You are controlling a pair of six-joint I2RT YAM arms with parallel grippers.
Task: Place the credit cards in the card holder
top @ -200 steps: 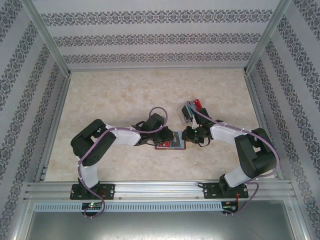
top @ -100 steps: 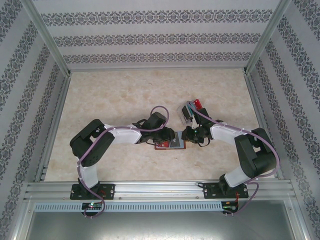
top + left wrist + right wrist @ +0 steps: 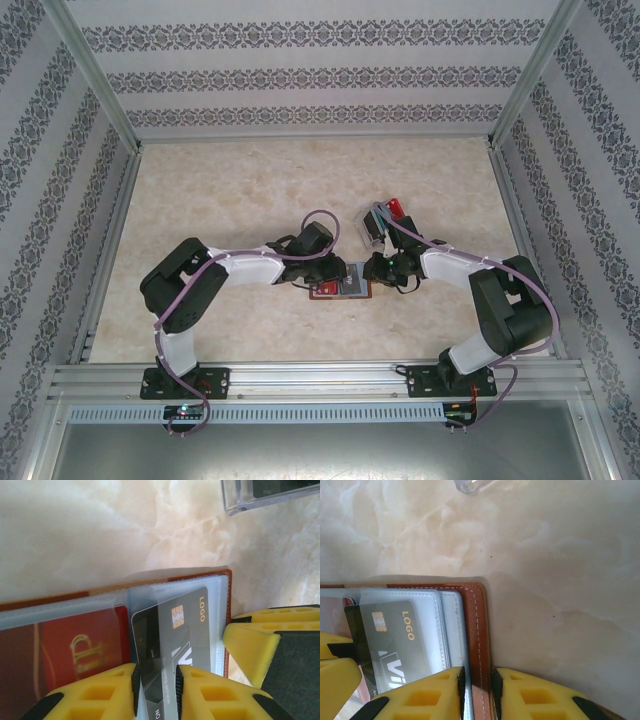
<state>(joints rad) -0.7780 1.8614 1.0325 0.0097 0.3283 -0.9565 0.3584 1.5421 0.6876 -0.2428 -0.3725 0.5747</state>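
Against a second ago, we see the left arm's wrist edged slightly farther out over the table, while the right arm and the card holder lie where they were, the holder open between the two grippers. The left gripper stands at a narrow gap over the dark grey card, which sits partly under a clear sleeve beside the red card. It is not gripping. The right gripper stands part open over the holder's brown edge.

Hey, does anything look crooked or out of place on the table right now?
Yes. The dark grey card sits askew in the open card holder: its top edge slants against the holder's straight border, and it seems only partly inside the clear pocket.
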